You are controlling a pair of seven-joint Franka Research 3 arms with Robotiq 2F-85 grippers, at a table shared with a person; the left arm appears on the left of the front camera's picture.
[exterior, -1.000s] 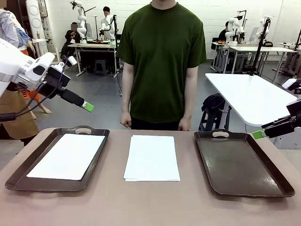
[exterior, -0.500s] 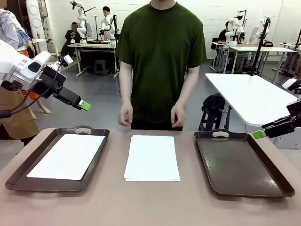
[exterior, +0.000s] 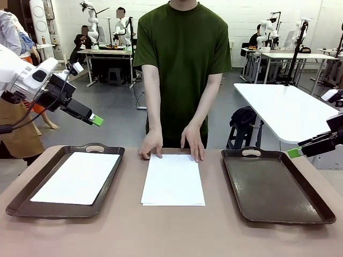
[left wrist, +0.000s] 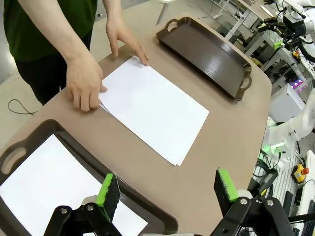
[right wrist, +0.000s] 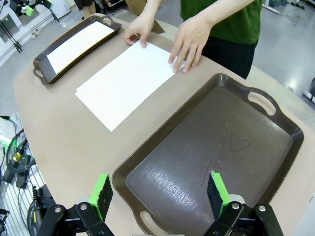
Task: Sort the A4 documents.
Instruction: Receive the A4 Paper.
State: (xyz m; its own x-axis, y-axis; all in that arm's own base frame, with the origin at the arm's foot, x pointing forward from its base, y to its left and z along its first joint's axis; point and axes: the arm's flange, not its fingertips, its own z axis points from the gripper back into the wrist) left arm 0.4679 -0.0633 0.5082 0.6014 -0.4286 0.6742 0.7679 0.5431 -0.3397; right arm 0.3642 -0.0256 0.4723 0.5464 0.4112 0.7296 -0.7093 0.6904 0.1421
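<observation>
We counted two dark brown rectangular trays [exterior: 273,187], one white A4 paper sheet [exterior: 77,176] in the left, one white stack [exterior: 172,182] under two hands [exterior: 151,145]; left tool [left wrist: 166,187] and right tool [right wrist: 158,189] stood fingers apart.

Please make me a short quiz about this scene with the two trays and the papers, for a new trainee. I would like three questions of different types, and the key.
1. True or false: the left gripper and the right gripper both have their fingers apart.
2. Where do the person's hands rest? A) at the far edge of the middle paper stack; B) in the person's pockets; C) behind the person's back.
3. Fill in: one white sheet lies in the ____ tray.
Key: 1 true; 2 A; 3 left, the left tray.
</observation>
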